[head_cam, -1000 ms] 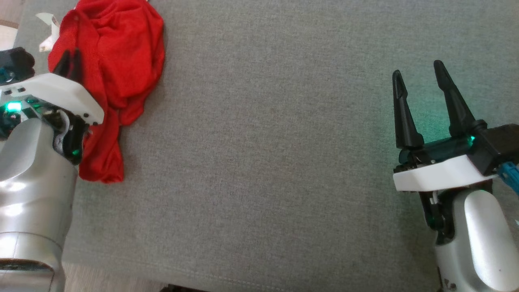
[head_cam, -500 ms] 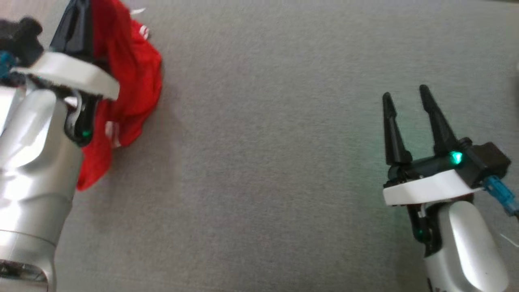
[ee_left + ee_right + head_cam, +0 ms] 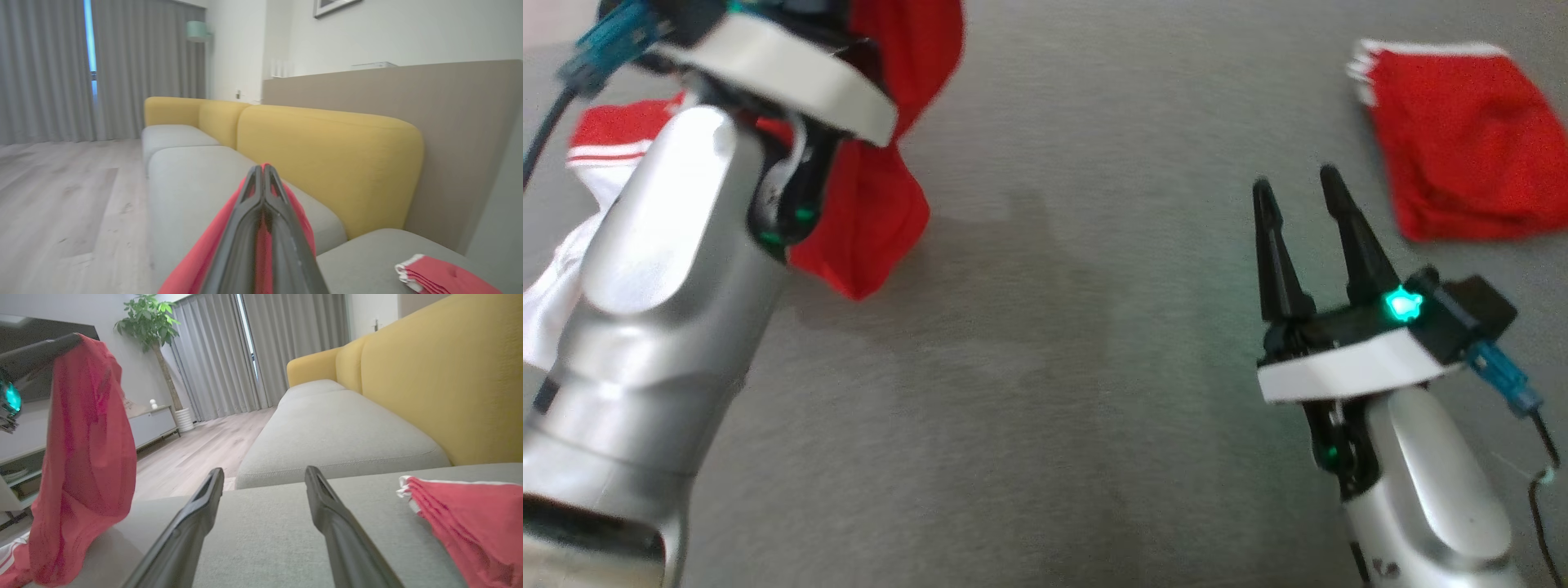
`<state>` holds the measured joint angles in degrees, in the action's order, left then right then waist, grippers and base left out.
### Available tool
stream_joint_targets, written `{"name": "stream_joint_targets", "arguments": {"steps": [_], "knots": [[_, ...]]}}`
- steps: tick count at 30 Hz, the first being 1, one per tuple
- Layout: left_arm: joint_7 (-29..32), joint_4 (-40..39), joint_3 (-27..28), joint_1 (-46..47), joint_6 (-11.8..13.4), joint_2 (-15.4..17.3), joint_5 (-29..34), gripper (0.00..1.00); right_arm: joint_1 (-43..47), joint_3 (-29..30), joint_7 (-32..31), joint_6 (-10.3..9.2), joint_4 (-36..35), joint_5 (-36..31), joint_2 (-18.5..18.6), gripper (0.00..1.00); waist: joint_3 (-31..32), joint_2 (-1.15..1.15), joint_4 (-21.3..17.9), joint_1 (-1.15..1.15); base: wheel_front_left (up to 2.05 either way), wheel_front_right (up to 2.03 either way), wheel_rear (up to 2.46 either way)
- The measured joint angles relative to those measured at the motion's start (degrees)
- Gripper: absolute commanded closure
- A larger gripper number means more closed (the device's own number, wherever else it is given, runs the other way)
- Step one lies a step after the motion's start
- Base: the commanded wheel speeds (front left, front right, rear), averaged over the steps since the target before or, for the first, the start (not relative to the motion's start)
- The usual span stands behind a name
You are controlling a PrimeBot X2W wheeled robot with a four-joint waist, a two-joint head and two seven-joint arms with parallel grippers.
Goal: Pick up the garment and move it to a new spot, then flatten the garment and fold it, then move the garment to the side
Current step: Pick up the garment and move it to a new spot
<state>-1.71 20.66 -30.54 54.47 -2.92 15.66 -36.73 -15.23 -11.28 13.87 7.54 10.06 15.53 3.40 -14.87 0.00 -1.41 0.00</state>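
Note:
The red garment (image 3: 882, 212) hangs in the air off my left gripper (image 3: 263, 169), which is shut on its top edge. In the left wrist view the cloth (image 3: 294, 200) bulges out on both sides of the pressed-together fingers. The right wrist view has the garment (image 3: 81, 457) drooping from the left gripper's dark fingers (image 3: 41, 351), its lower end near the grey seat. My right gripper (image 3: 1296, 180) stands open over bare seat at the right, nothing between its fingers (image 3: 196, 522).
A folded red piece with a white edge (image 3: 1454, 171) lies on the grey seat (image 3: 1054, 367) at the far right. Red-and-white striped cloth (image 3: 596, 155) lies under my left arm. A yellow backrest (image 3: 449, 375) runs behind; wooden floor (image 3: 61, 196) lies beyond the seat's edge.
My left gripper closed on the red garment and raised it off the seat. The head camera has shifted, bringing the folded red piece into view. The right gripper stays open.

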Motion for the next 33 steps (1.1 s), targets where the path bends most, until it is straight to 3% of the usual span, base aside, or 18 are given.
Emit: {"name": "stream_joint_targets", "arguments": {"steps": [7, 11, 13, 18, 24, 30, 33], "knots": [[0.9, 2.0, -2.8, 5.6, 1.0, -3.1, 2.6, 1.0, -3.4, -1.7, 0.5, 0.0, 0.2, 4.0, 0.0, 0.0, -2.6, 0.0, -8.9, 0.01, 0.0, 0.0, 0.0], [-2.0, 5.5, -2.6, 9.6, 1.4, -5.4, 3.0, 1.0, -3.4, -1.6, 0.5, 0.0, -0.4, 5.2, 0.0, 0.0, -4.5, 0.0, -13.0, 0.01, 0.0, 0.0, 0.0], [-3.9, 7.5, -2.7, 11.5, 1.3, -6.8, 3.4, 0.0, -3.4, -1.6, 0.5, 0.0, -0.5, 5.2, 0.0, 0.0, -5.5, 0.0, -14.3, 0.01, 0.0, 0.0, 0.0], [-6.9, 13.3, -4.4, 13.1, 0.8, -7.2, 6.3, 0.0, -3.5, -0.7, 0.5, 0.0, -0.7, 5.1, -0.1, 0.0, -6.7, 0.0, -14.3, 0.01, 0.0, 0.0, 0.0], [-11.3, 16.2, -2.2, 9.1, 0.6, -5.0, 5.1, 0.0, -3.6, 1.0, 0.5, 0.0, -0.7, 2.3, -0.1, 0.0, -5.3, 0.0, -9.8, 0.0, 0.0, 0.0, 0.0], [-12.8, 13.1, 1.3, -1.1, 1.7, -1.3, 4.8, 0.0, -1.9, 3.8, 0.5, 0.0, 0.7, -1.0, -0.2, 0.0, -2.4, 0.0, -3.3, 0.0, 0.0, 0.0, 0.0], [-12.8, 8.1, 1.9, -8.5, 3.4, 1.3, 8.4, 0.0, -0.1, 4.5, 0.5, 0.0, 1.5, -2.4, -0.2, 0.0, -0.7, 0.0, 0.0, 0.0, 0.0, 0.0, 0.0]]}}
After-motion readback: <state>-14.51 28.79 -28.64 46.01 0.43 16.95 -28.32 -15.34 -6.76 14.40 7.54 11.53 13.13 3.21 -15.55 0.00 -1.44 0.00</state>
